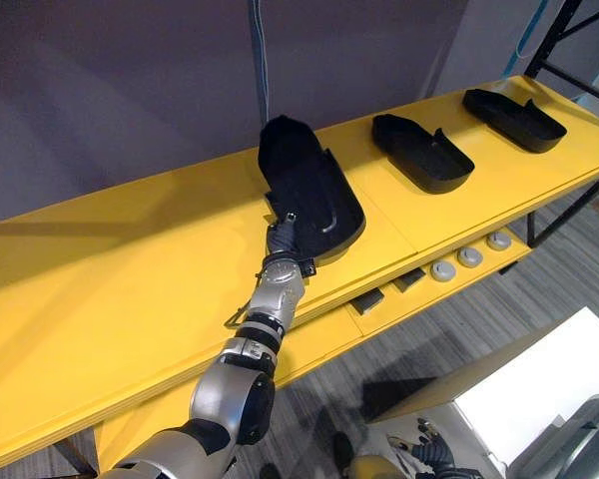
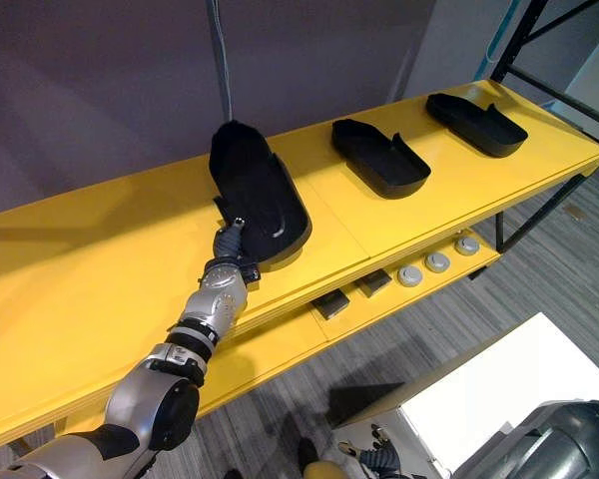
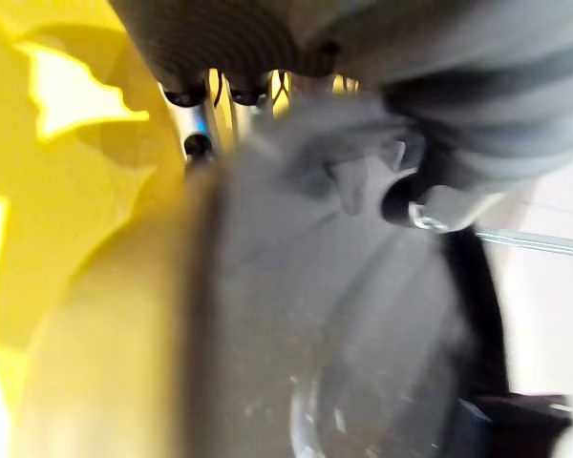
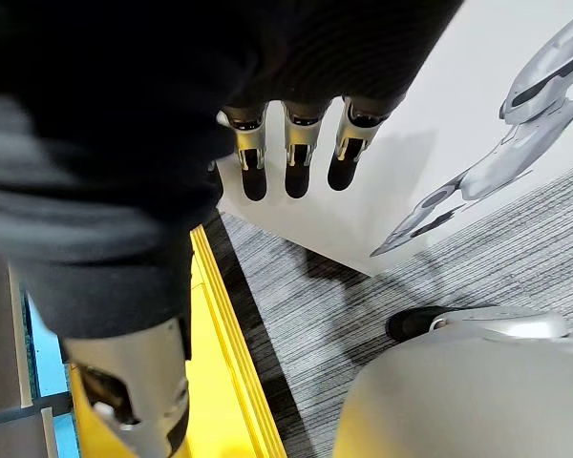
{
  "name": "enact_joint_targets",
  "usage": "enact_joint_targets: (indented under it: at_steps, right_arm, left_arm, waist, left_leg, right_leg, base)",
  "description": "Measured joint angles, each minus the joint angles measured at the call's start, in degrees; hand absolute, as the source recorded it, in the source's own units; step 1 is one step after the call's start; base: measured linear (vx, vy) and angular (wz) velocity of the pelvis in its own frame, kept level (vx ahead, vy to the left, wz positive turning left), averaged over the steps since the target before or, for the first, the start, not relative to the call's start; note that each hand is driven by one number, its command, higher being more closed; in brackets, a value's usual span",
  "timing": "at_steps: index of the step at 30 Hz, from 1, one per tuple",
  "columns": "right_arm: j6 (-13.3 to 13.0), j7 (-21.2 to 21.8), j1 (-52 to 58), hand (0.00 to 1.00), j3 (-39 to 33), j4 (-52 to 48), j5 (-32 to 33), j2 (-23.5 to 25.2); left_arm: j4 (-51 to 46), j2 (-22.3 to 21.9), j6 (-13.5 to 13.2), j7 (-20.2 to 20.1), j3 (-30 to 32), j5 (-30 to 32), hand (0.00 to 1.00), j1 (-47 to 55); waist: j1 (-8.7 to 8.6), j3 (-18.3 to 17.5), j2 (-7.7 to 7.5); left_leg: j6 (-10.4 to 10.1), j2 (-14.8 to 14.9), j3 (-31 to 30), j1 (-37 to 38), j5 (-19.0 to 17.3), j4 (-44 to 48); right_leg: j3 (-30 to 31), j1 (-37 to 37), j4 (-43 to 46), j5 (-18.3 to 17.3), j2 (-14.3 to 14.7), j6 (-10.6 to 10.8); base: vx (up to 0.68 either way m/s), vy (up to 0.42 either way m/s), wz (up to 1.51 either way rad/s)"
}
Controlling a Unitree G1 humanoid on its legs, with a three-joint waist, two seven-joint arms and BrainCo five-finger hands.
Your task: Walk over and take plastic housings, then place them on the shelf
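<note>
One yellow shelf (image 1: 100, 289) with three black housings: nearest housing (image 1: 309, 190) tilted up at centre, left hand (image 1: 283, 238) clamped on its 6 o'clock end, middle housing (image 1: 421, 152) and far housing (image 1: 514, 120) flat toward 2 o'clock; right hand (image 4: 296, 162) low, fingers loose, empty; three round discs (image 1: 469, 257) on the lower tier.

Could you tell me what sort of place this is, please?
Probably a workshop or factory storeroom: a long yellow shelf carries black plastic housings in a row, and small round parts sit on its lower tier.
</note>
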Motion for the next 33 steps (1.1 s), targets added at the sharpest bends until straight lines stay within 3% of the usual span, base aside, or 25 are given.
enact_joint_targets:
  at_steps: [13, 19, 27, 33]
  right_arm:
    - [0.0, -0.2, -1.0, 0.00, 0.0, 1.9, 0.1, -0.3]
    - [0.0, -0.4, -1.0, 0.00, 0.0, 2.1, 0.1, -0.4]
    - [0.1, -0.4, -1.2, 0.00, 0.0, 3.1, 0.2, -0.3]
    - [0.1, -0.4, -0.5, 0.00, 0.0, 3.1, 0.3, -0.6]
  left_arm:
    - [-1.9, 0.0, -0.5, 1.8, -2.9, 0.0, 0.00, 0.3]
    - [-13.1, 0.2, -3.1, 2.6, -3.9, 0.0, 0.00, 4.8]
    - [-19.7, -0.2, -3.3, 2.9, -4.2, 0.2, 0.00, 11.3]
    - [-35.9, -0.4, -3.9, 4.5, -9.6, 7.6, 0.00, 15.1]
  waist:
    - [0.23, 0.2, 0.32]
    - [0.15, 0.1, 0.41]
    - [0.52, 0.1, 0.48]
    - [1.89, -0.1, 0.65]
  left_leg:
    - [0.1, -0.1, -2.1, 0.6, 0.2, 0.0]
    - [0.1, 0.0, -2.2, 1.1, 0.2, 0.0]
    - [0.2, 0.0, -3.5, 1.1, 0.3, 0.0]
    - [0.2, 0.0, -3.4, 1.2, 0.3, 0.0]
  right_leg:
    - [-2.0, 2.2, -1.5, 0.1, -0.4, -0.1]
    - [-2.2, 3.0, -1.9, 0.1, -0.3, -0.1]
    - [-3.3, 4.0, -2.8, 0.4, -0.4, -0.2]
    - [-3.2, 4.1, -2.9, 0.4, -0.4, -0.2]
  base:
    - [-0.01, 0.010, 0.08]
    - [0.00, 0.000, 0.00]
    - [-0.02, 0.007, 0.08]
    - [0.00, 0.000, 0.00]
